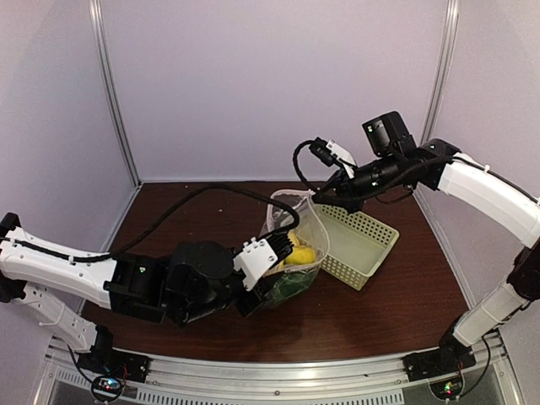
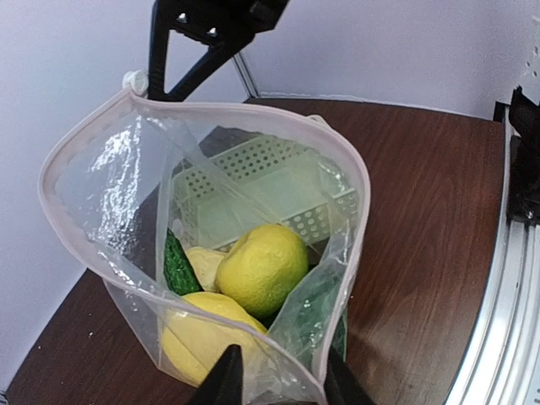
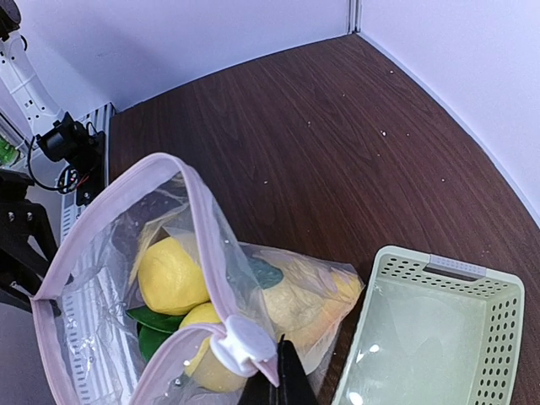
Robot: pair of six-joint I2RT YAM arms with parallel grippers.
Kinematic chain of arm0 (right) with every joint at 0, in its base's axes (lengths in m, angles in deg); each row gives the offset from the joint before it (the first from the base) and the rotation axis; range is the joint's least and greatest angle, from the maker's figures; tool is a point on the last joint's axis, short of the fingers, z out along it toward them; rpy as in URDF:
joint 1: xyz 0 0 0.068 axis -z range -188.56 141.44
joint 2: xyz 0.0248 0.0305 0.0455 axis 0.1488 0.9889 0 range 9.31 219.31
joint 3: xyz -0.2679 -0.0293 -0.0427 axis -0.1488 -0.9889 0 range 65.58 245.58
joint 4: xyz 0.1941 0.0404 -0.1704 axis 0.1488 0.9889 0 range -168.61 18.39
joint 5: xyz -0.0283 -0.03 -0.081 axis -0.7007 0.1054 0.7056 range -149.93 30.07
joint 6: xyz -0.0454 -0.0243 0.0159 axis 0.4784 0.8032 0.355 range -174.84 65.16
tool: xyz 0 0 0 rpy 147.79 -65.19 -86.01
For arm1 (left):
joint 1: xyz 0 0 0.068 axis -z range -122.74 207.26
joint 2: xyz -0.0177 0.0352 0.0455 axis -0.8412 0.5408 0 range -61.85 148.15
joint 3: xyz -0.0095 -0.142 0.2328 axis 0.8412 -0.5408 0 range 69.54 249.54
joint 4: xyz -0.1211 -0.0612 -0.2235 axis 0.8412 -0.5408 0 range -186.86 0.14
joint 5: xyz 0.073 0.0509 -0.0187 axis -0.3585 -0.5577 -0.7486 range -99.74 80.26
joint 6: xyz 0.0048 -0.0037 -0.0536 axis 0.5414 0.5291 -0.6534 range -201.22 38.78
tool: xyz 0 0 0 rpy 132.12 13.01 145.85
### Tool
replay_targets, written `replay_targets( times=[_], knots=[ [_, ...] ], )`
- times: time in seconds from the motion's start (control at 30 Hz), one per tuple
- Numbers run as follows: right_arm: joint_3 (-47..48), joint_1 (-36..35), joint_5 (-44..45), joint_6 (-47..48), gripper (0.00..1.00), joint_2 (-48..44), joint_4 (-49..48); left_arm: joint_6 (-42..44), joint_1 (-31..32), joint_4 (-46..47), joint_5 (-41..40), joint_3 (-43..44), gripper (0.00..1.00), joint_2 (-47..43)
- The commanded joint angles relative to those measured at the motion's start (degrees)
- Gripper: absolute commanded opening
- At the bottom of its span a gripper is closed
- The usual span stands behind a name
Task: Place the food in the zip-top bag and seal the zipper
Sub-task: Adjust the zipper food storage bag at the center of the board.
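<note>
The zip-top bag (image 1: 297,232) stands upright with its mouth wide open, next to my left gripper (image 1: 283,246). Food lies inside: yellow lemons (image 2: 263,268), a dark green vegetable (image 2: 179,268) and a pale piece. In the left wrist view my left gripper (image 2: 283,384) has its fingers apart, one on each side of the bag's near wall. The pale pink zipper (image 2: 253,110) rings the mouth. My right gripper (image 3: 277,384) is shut on the bag's far corner, just beside the white slider (image 3: 240,346). It holds that edge up (image 1: 325,201).
A pale green mesh basket (image 1: 381,257) with nothing in it sits directly right of the bag, almost touching it. The table's metal front rail (image 2: 498,278) runs close by on the left gripper's right. White walls enclose the back and sides.
</note>
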Motion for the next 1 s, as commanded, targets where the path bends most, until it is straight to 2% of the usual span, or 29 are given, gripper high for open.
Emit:
replay_targets(
  times=[0.0,0.1,0.27,0.43,0.5,0.67,0.83,0.87,0.9,0.97],
  knots=[
    [-0.76,0.66,-1.09,-0.56,0.00,-2.45,-1.54,-0.71,-0.16,5.56,-5.21,0.33,0.23,-0.89],
    [0.69,1.67,-0.66,1.57,0.00,-2.81,0.77,-0.74,-0.70,1.54,-4.78,0.61,0.13,-3.12],
    [7.25,3.57,-1.04,7.57,0.00,-2.43,9.61,-0.96,-4.00,-4.86,-4.46,1.05,0.00,-12.19],
    [8.57,3.87,-2.68,10.87,0.00,-3.78,13.70,1.53,-8.12,-7.18,-2.06,-0.96,0.00,-19.93],
    [7.98,3.82,-4.81,10.90,0.00,-4.29,13.44,2.11,-8.91,-7.34,0.55,-1.64,0.00,-20.17],
    [8.75,3.79,-8.84,11.95,0.00,-3.49,15.09,1.58,-11.78,-10.66,-0.13,-1.20,0.00,-18.50],
    [9.40,3.71,-10.35,12.81,0.00,-2.35,18.39,0.00,-19.19,-12.54,6.25,-0.96,0.00,-19.19],
    [9.10,3.75,-10.16,12.46,0.00,-2.33,18.41,0.07,-20.55,-12.64,6.98,-0.92,0.02,-19.12],
    [8.76,3.73,-9.95,11.92,0.00,-2.33,18.19,0.62,-21.54,-12.30,8.50,-0.84,0.09,-18.90],
    [8.03,3.72,-8.89,10.28,0.00,-2.37,17.59,4.38,-22.20,-10.94,13.07,0.28,0.37,-18.43]
  ],
)
